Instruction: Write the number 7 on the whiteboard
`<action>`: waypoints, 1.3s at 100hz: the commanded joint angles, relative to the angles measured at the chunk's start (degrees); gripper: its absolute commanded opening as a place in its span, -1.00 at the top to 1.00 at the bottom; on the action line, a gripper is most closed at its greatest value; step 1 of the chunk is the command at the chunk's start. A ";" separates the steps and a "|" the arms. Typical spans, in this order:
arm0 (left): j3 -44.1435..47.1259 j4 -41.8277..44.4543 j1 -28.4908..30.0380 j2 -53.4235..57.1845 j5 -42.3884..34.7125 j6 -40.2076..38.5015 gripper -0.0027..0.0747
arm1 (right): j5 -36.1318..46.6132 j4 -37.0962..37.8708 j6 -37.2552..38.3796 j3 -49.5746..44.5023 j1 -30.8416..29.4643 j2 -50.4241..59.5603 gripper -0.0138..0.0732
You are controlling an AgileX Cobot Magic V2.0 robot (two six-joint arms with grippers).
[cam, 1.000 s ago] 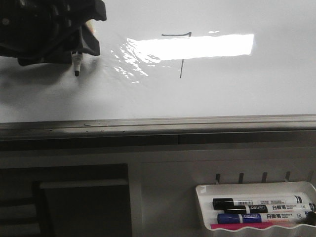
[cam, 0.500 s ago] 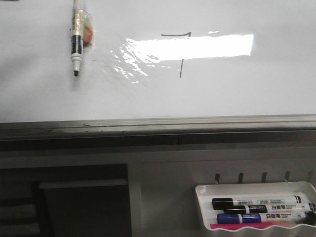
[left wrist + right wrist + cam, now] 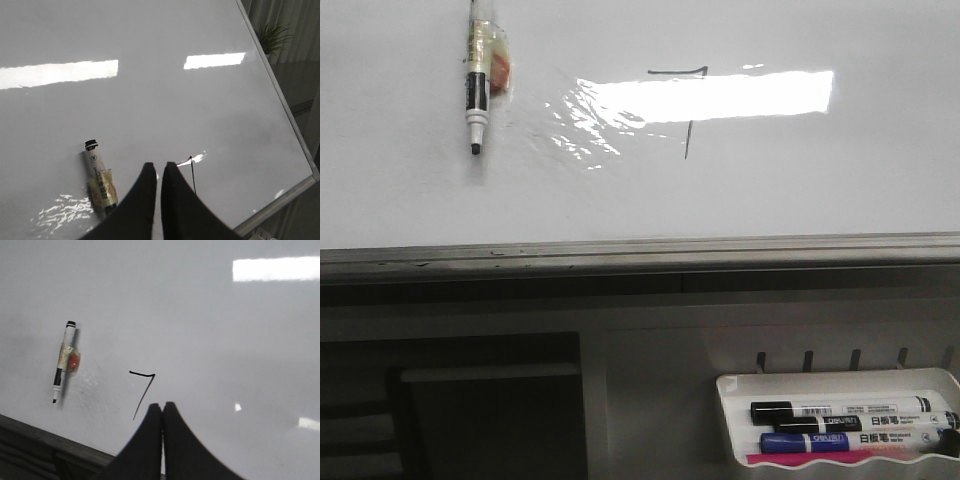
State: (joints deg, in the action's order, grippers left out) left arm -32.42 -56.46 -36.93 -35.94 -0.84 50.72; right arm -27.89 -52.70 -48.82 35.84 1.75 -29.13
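Number 7 (image 3: 687, 108) upright on whiteboard (image 3: 820, 180) — downstroke near-vertical.

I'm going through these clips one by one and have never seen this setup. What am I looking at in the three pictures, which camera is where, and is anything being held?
This is a two-armed robot facing a whiteboard. The front view looks forward over the board; no arm shows in it. The other two pictures come from cameras on each wrist, so the dark pointed shapes at their lower edge are the robot's own fingers: the left gripper and the right gripper. The left looks slightly open, the right closed, and both hold nothing. On the board is a hand-drawn number 7, partly washed out by glare in the front view. A marker, uncapped and with tape round it, rests against the board left of the 7. Below the board, a white tray holds spare markers.
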 commanded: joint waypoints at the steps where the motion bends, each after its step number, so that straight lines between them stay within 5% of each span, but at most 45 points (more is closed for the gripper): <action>1: 2.12 0.98 0.17 3.95 -2.34 0.26 0.98 | 6.62 -1.85 -0.34 -3.25 -0.50 5.30 0.83; 49: 17.65 1.62 0.17 27.72 -6.20 0.26 0.98 | 6.23 -2.62 -0.34 -20.34 -0.50 27.19 0.83; 130: 17.90 0.04 0.17 28.55 -6.38 -0.10 0.98 | 6.25 -2.62 -0.34 -21.00 -0.50 27.22 0.83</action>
State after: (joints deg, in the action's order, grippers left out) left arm -13.11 -56.28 -36.93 -6.86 -4.78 50.94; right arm -24.60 -53.77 -48.82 13.43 1.75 -1.32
